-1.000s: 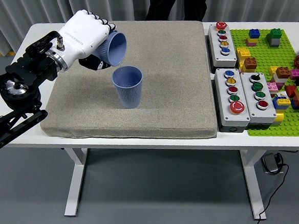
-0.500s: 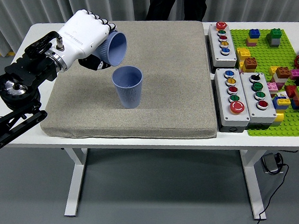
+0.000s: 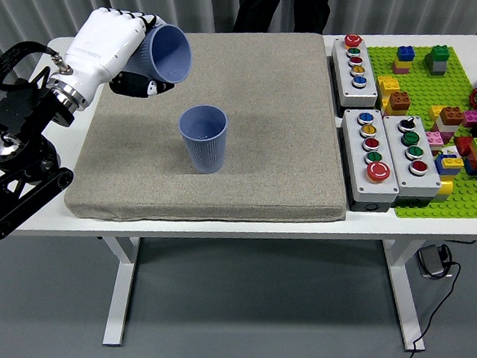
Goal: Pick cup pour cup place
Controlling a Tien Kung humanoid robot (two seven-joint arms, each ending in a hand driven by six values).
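Cup handling: light ribbed plastic, grip at mid-wall

Left hand [image 3: 108, 42] wraps the held cup [image 3: 162, 53], tilted on its side, mouth facing 4 o'clock, above the mat's [image 3: 276, 127] 10 o'clock corner. Standing cup [image 3: 204, 138] sits upright at mat centre, well apart. Both look thin-walled, light, slightly flexible; ribs should resist slipping. Judgement: take around the middle, gently; squeezing the rim would deform it. Right hand not visible.

Bright, even overhead light; faint, soft shadows.
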